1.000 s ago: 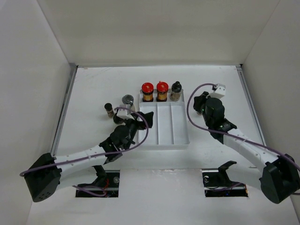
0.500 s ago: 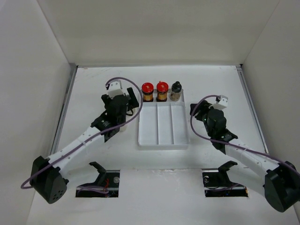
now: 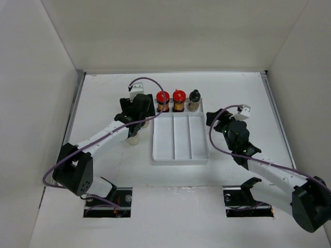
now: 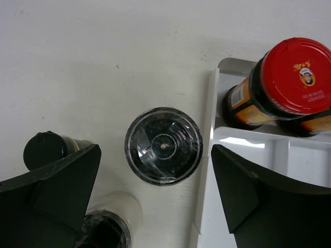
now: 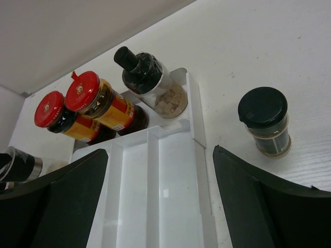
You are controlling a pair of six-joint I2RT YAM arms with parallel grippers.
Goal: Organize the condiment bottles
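Your left gripper (image 4: 155,152), jaws apart, straddles the clear-lidded dark round shaker (image 4: 163,145), seemingly untouched; right gripper (image 5: 160,150) gapes too, black-capped glass jar (image 5: 266,121) beyond it.

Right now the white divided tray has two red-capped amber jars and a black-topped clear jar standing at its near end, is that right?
Not quite. The two red-capped amber jars and the black-topped clear jar stand at the far end of the white divided tray, not the near end. The top external view shows it.
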